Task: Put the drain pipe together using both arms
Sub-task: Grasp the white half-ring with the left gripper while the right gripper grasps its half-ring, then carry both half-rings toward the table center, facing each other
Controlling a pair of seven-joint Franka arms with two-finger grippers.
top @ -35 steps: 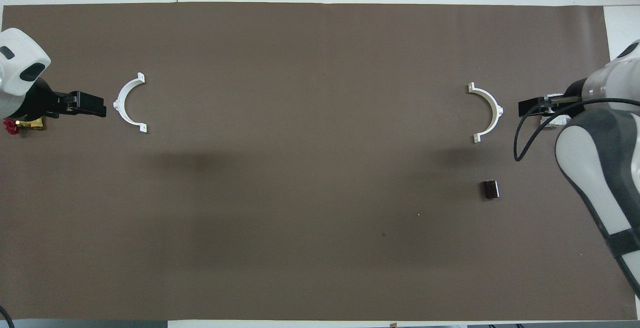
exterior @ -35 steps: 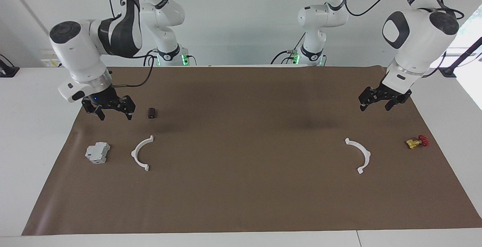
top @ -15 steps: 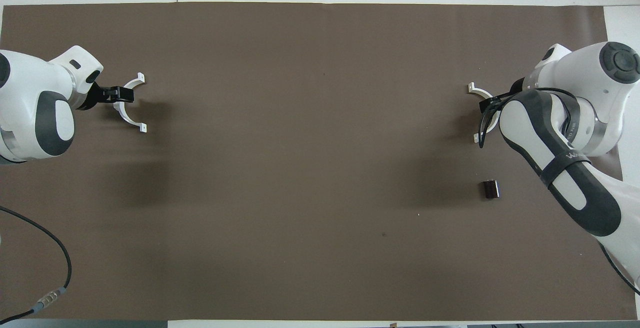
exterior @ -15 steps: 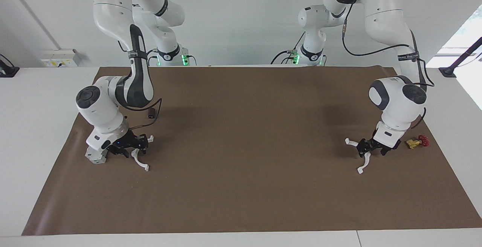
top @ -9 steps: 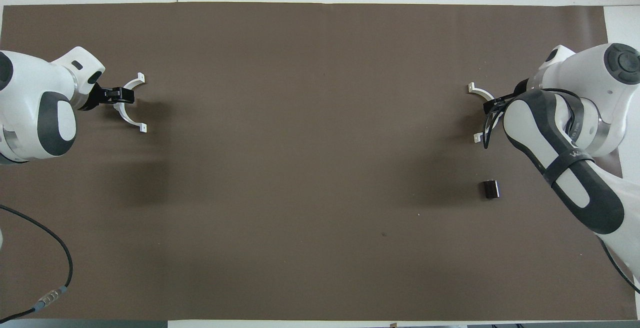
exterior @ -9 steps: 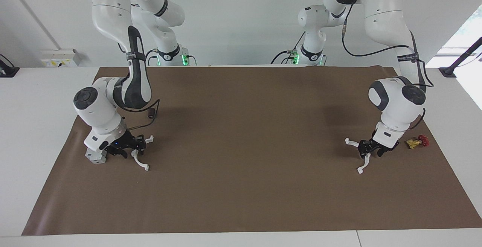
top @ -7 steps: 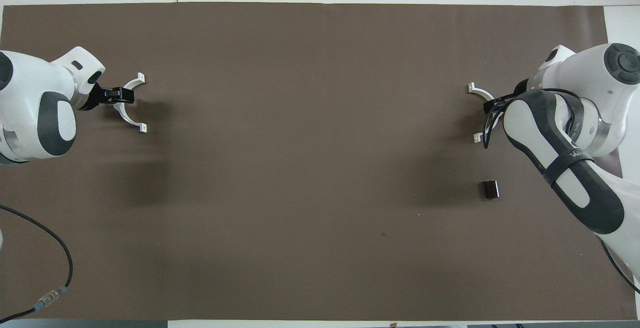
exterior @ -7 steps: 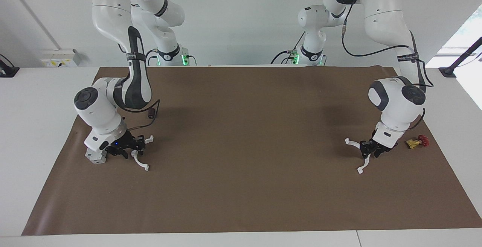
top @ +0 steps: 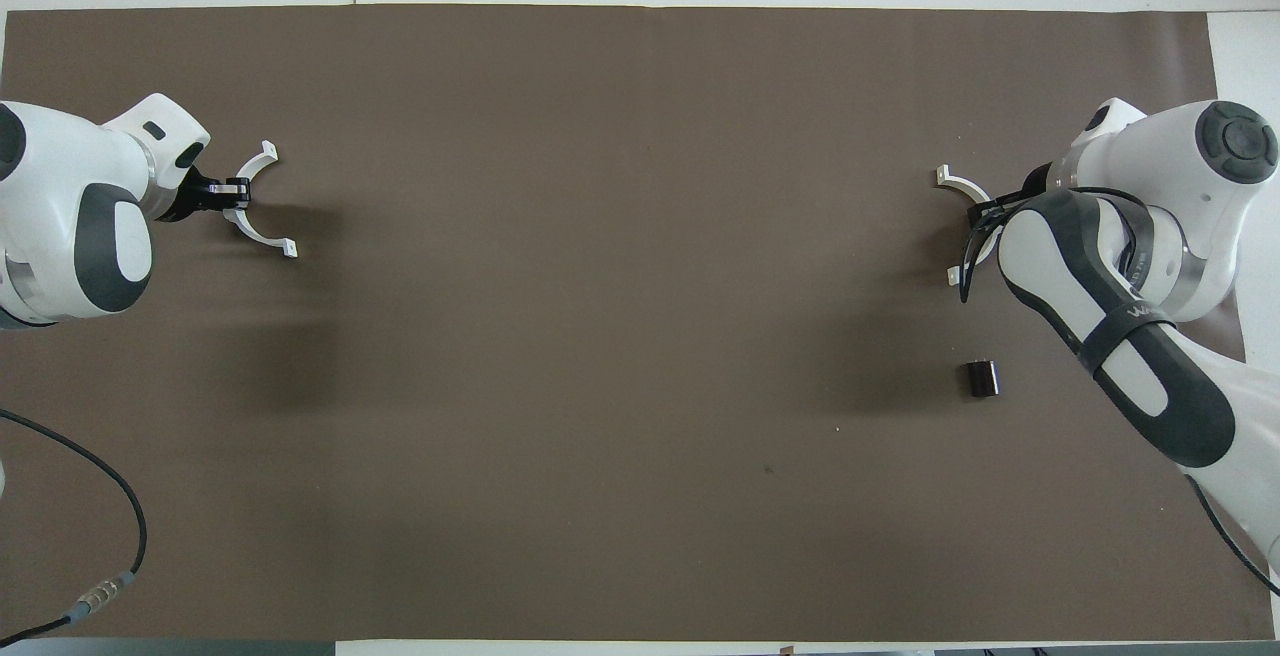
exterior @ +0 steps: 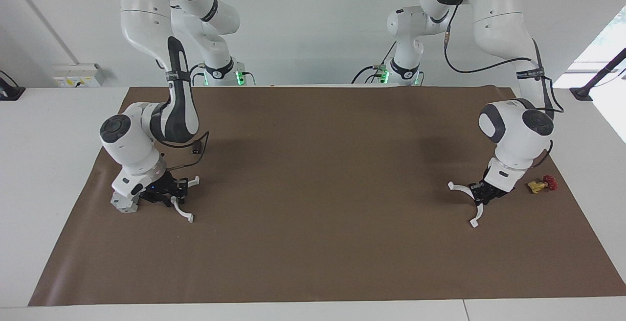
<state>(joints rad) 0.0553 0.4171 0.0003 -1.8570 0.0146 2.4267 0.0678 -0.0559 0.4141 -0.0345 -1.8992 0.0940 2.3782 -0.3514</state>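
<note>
The drain pipe lies in two white half-ring pieces on the brown mat, one toward each arm's end of the table. My left gripper (exterior: 480, 194) (top: 230, 194) is down at the mat and shut on the middle of one half-ring (exterior: 458, 187) (top: 283, 245). My right gripper (exterior: 171, 195) is down at the middle of the other half-ring (exterior: 188, 217) (top: 958, 183). In the overhead view the right arm's wrist covers most of that gripper (top: 981, 209).
A grey boxy block (exterior: 124, 203) sits right beside the right arm's wrist. A small dark cylinder (exterior: 196, 149) (top: 981, 378) lies nearer to the robots than that half-ring. A yellow and red part (exterior: 540, 184) lies beside the left gripper, toward the table's end.
Both arms came down from above onto their half-rings. In the last half second the left gripper shut on its half-ring, which turned slightly. The right half-ring has not moved.
</note>
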